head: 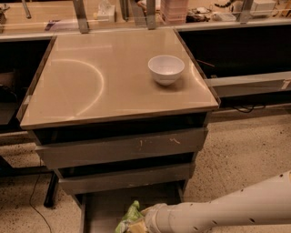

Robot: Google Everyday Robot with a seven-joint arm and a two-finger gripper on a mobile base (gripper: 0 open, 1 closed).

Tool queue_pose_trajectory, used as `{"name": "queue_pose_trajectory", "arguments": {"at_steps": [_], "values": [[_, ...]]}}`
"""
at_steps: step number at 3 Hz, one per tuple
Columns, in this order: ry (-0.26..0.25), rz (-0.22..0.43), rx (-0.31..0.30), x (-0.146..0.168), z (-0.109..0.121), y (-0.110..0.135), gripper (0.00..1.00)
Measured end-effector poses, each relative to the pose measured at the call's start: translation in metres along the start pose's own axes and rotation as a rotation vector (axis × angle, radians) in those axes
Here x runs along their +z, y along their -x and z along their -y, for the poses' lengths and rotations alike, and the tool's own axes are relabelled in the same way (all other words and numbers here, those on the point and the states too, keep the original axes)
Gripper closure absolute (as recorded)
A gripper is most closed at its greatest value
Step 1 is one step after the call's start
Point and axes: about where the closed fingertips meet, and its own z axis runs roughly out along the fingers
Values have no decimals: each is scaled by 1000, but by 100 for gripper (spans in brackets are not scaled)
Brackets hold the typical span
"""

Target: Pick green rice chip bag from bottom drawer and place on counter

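The green rice chip bag (128, 219) shows as a crumpled light-green foil edge at the bottom of the camera view, inside the open bottom drawer (102, 207). My gripper (138, 224) is at the end of the white arm that reaches in from the lower right; it sits right against the bag, mostly cut off by the frame's bottom edge. The counter (91, 77) is a glossy beige top with a faint arc mark, above the drawers.
A white bowl (166, 69) stands on the counter's right side. Two shallower grey drawers (122, 148) are closed above the open one. A cluttered shelf (136, 11) runs along the back. Speckled floor lies to the right.
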Motion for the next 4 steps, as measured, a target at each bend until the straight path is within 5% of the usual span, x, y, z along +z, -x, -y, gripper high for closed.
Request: {"name": "queue_pose_trajectory", "arguments": {"at_steps": [2, 3, 4], "values": [[-20, 9, -32, -10, 2, 11, 100], [-32, 12, -57, -24, -2, 37, 100], [-32, 46, -150, -51, -17, 96, 100]]}}
